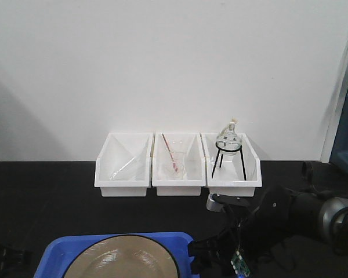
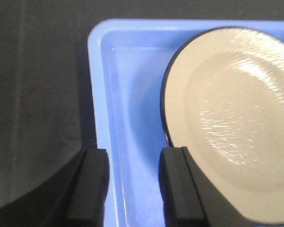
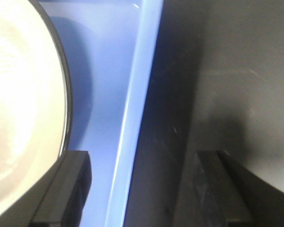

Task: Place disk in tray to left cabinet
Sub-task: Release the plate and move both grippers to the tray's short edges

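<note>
Front view: black table against a white wall, with three white bins in a row at the back. The left bin holds something clear, maybe a glass funnel, hard to tell. The middle bin has a clear beaker with a red rod in it, and the right bin has a round flask on a black tripod stand. The blue tray sits at the bottom edge, cut off by the frame, with the disk lying flat inside it, tan face up. The right arm is low at the tray's right side; its gripper is not readable here. Left wrist view: the left gripper is open, jaws apart and straddling the tray's left rim. One finger is over the rim's outer side and the table, the other is inside over the tray floor just beside the disk. Nothing is pinched, and finger-to-rim contact is not clear. The disk lies toward the tray's right, with bare blue floor between it and the left wall. Right wrist view: the right gripper is also open, straddling the tray's right rim. One finger is inside near the disk's black edge and the other is out over the dark table. The rim runs between them, not clamped.
</note>
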